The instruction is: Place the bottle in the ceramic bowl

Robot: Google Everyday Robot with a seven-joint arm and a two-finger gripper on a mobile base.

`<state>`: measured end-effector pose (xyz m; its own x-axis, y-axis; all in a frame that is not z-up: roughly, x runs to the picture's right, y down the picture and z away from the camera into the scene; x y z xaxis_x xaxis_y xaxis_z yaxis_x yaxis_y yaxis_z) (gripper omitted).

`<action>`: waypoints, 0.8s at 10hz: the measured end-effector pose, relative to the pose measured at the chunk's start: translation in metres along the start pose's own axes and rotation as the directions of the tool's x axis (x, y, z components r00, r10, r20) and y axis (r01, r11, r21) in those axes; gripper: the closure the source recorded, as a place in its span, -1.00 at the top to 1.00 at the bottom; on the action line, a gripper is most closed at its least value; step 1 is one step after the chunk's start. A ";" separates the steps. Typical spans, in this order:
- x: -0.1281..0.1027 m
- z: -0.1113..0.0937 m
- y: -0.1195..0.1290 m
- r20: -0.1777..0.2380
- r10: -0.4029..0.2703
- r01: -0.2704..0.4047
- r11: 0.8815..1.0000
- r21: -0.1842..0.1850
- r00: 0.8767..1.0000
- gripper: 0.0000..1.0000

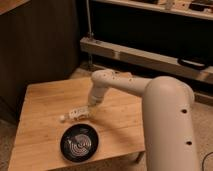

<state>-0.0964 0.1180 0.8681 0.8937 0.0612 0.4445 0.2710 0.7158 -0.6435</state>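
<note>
Pincer (86, 110) on bottle (75, 114), behind bowl (78, 144), on table (45, 100).

1 camera looks down from high, close beside the robot's own arm (167, 125), whose thick upper part fills the lower right of the view. It faces forward and down across the wooden bench (45, 100), seen almost whole from a middle distance, toward the low shelf (145, 57) and the dark wall (40, 45) behind. Near the centre the jaws are down at the right end of the bottle (76, 114), closed on it. The ceramic bowl (79, 143) lies nearer to the camera.
</note>
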 end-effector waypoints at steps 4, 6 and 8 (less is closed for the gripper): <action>-0.030 -0.047 0.008 0.014 -0.023 0.023 0.998 0.052 1.000 -1.00; -0.047 -0.071 0.017 0.013 -0.043 0.042 0.996 0.076 0.999 -1.00; -0.052 -0.080 0.025 0.007 -0.052 0.052 0.995 0.087 0.999 -1.00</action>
<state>-0.1076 0.0776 0.7793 0.8758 0.0282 0.4818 0.2847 0.7758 -0.5630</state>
